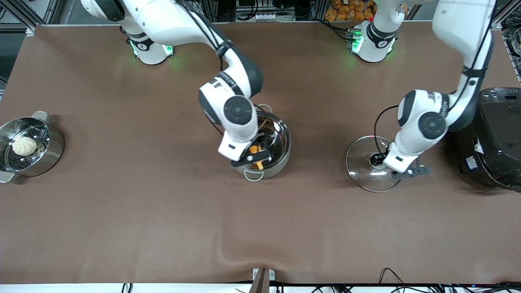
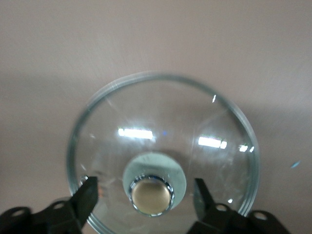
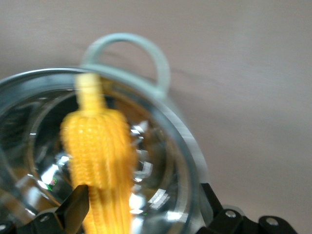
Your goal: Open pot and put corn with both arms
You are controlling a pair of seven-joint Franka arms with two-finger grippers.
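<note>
The steel pot (image 1: 285, 143) stands open at the middle of the table. My right gripper (image 1: 254, 157) hangs over its nearer rim with the fingers spread wide. The yellow-orange corn (image 1: 256, 149) lies inside the pot. In the right wrist view the corn (image 3: 100, 146) leans in the pot (image 3: 187, 146), beside one finger, with its pale stub at the rim by a loop handle; my right gripper (image 3: 144, 202) does not grip it. The glass lid (image 1: 362, 176) lies on the table toward the left arm's end. My left gripper (image 1: 377, 160) is open over it, its fingers on either side of the copper knob (image 2: 151, 195) of the lid (image 2: 161, 117).
A steel steamer pan (image 1: 51, 152) with a white bun (image 1: 24, 145) stands at the right arm's end of the table. A large black rice cooker (image 1: 496, 138) stands at the left arm's end, close to the left arm's elbow and the lid.
</note>
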